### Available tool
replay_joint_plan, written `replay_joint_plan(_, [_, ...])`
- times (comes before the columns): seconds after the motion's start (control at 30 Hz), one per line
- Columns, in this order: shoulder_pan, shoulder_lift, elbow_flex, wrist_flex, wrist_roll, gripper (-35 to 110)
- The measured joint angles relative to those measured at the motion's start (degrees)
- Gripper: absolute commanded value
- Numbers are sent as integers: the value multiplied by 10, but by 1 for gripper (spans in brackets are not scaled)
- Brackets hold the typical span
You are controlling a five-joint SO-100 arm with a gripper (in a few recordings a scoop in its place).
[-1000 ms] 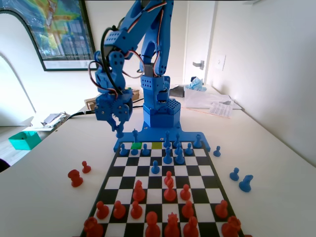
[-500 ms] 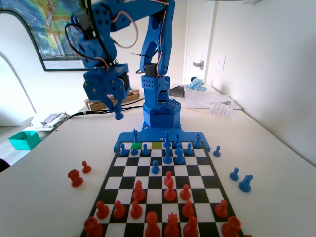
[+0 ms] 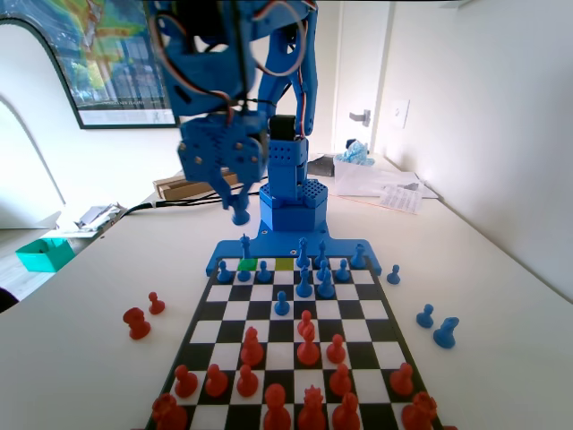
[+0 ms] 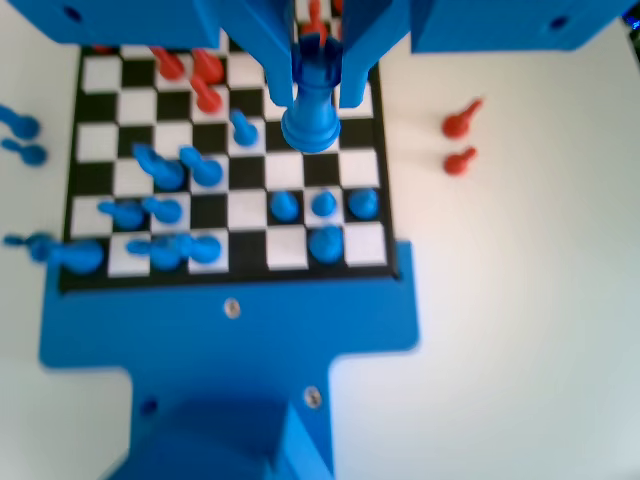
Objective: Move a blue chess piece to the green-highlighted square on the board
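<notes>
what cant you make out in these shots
- Blue piece held in the gripper, wrist view: the fingers cover the sides of its crown.
- The same piece, fixed view: too small to tell its kind.
- Green square, fixed view: blue pieces stand close around it, so its edges are partly hidden.
- Board, wrist view: its far rows are cut off by the gripper and the top edge.
- Red pieces, fixed view: front row cut by the bottom edge.

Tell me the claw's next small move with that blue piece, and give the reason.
Probably carry it a little right in the fixed view and start lowering. The claw is shut on a blue rook, held high above the board's far left corner. The green square lies below, slightly right of the piece, and has a blue piece standing on it.
</notes>
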Motion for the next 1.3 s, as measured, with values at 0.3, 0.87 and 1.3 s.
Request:
replay_joint_plan(0.3, [-61,1,101,-120,67,1])
replay_joint_plan(0.87, [-83,-4,230,-239,91,1])
replay_joint_plan(1.3, [-58,-40,267,-290,71,1])
